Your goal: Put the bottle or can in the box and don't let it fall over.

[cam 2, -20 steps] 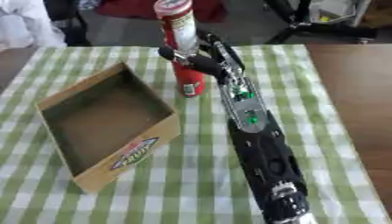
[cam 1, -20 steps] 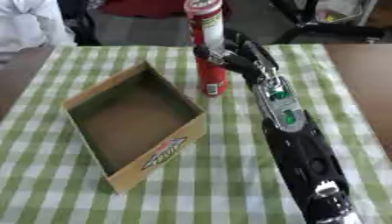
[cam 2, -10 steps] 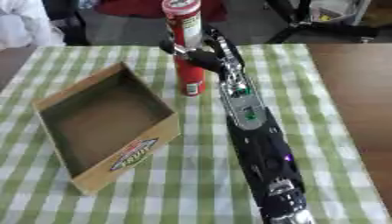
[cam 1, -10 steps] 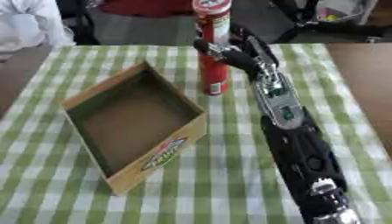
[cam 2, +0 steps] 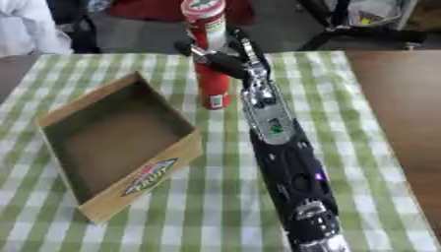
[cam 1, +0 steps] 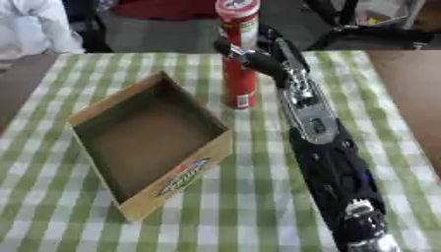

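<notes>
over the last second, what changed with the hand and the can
The right hand closed in from beside the red can with its fingers still open. The can straightened up from a lean to the left on the checked cloth, behind the empty cardboard box, which stayed put. The left hand is not visible.

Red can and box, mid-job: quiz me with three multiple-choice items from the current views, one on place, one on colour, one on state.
1. Where does the red can stand relative to the cardboard box?
A. Inside it
B. On the cloth beyond its far right side
C. On the floor

2. What colour is the tablecloth?
A. Green and white check
B. Plain blue
C. Red stripes

3. What is the right robot hand doing?
A. Resting open by a lower corner
B. Held open beside the upright can
C. Pressing on the box

Answers: 1 B, the can's base sits on checked cloth outside the box wall. 2 A, green and white squares cover the table. 3 B, its fingers are open beside the can, and the can stands upright.
</notes>
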{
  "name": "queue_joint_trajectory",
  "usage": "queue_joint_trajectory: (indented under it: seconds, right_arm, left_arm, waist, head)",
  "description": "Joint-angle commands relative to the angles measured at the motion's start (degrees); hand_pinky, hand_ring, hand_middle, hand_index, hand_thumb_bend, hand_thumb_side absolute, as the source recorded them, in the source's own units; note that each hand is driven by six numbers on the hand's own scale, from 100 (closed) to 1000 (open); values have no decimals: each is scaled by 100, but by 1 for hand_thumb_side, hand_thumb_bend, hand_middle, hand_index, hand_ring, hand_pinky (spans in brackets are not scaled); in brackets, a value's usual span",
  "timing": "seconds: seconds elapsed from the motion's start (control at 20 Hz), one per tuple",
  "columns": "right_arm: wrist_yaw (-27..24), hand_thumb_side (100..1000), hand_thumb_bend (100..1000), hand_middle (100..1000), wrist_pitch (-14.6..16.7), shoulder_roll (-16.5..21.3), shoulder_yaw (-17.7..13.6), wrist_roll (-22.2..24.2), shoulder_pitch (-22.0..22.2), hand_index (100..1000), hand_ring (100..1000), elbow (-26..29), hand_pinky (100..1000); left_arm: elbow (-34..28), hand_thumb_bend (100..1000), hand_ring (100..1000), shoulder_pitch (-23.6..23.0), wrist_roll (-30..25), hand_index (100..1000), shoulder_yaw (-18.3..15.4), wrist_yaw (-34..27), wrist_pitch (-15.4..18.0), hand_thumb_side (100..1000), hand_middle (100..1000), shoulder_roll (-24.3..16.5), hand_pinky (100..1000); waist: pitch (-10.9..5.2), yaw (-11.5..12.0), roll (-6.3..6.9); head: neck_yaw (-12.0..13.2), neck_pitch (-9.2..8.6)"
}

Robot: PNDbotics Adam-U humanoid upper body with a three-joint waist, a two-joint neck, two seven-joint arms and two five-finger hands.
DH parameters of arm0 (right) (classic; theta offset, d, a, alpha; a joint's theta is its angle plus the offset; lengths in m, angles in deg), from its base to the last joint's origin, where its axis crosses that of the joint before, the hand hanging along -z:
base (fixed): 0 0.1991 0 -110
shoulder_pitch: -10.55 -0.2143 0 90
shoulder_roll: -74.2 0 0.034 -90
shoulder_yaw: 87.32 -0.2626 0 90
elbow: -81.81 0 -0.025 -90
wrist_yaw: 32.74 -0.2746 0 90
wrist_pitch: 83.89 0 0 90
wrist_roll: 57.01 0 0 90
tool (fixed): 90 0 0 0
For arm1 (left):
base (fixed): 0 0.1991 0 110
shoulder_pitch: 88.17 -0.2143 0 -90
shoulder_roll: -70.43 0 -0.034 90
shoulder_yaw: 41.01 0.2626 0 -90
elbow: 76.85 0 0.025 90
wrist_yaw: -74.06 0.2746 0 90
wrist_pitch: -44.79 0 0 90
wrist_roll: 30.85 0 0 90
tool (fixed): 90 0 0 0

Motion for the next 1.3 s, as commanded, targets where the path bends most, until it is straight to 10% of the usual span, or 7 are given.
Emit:
queue_joint_trajectory:
  seconds: [0.05, 1.3]
  right_arm:
    - [87, 380, 1000, 1000, -48, -21, -35, -56, -189, 932, 1000, -6, 950]
    - [506, 368, 991, 1000, -122, 3, -135, -363, -610, 943, 975, -297, 936]
  left_arm:
    - [-111, 590, 966, 63, -31, 773, -8, -21, 10, 640, 758, -39, 829]
    - [-138, 576, 967, 125, -86, 769, -4, -48, 13, 641, 748, -18, 830]
  waist:
    - [-50, 19, 23]
    - [164, 103, 5]
  head:
    - [-22, -112]
    - [-97, -293]
